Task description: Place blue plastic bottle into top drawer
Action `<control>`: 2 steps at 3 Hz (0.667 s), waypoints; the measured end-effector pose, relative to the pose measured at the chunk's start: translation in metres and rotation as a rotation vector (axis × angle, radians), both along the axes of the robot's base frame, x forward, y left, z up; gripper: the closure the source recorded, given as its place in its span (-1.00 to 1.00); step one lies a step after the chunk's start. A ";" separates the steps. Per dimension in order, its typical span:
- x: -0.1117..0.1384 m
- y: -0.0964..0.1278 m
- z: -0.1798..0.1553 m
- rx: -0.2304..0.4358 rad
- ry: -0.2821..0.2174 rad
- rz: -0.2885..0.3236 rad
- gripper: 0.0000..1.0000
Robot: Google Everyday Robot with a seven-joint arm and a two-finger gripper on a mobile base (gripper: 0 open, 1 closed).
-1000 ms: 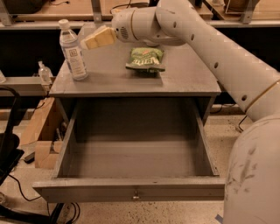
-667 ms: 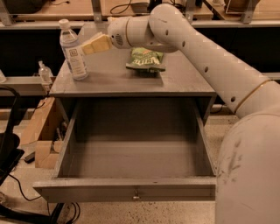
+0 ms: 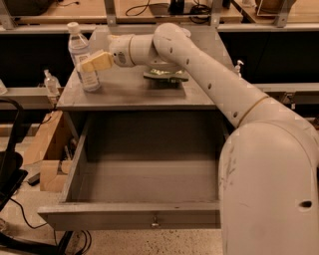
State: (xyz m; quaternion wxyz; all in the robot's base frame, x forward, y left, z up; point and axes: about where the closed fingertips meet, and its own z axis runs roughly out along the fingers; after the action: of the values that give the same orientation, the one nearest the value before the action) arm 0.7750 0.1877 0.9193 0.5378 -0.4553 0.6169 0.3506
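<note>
Grey flat metal tabletop [image 3: 124, 94] carries the blue plastic bottle [image 3: 77, 46], clear, white-capped and upright near its left edge. The tan gripper [image 3: 93, 62] overlaps the bottle's label; whether its jaws are apart cannot be told. Below the jaws, the top drawer [image 3: 129, 215] stands pulled out, deep, square-walled, its wide floor showing.

Grey cabinet [image 3: 124, 94] centre frame, gripper [image 3: 97, 62] up over the back-left corner of its top. Behind it a wooden bench [image 3: 50, 10] runs along the top edge, above dark shelving with a metal rail [image 3: 25, 92]. Down the left edge we've got wooden boxes [image 3: 47, 144], a black chair [image 3: 10, 169] and a cable [image 3: 25, 221] trailing over speckled floor [image 3: 149, 242], all in warm light.
</note>
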 end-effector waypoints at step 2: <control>-0.030 0.054 0.021 0.077 -0.059 0.140 -0.49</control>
State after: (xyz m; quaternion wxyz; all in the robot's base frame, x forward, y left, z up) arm 0.7447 0.2418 0.9408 0.5472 -0.4864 0.5534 0.3971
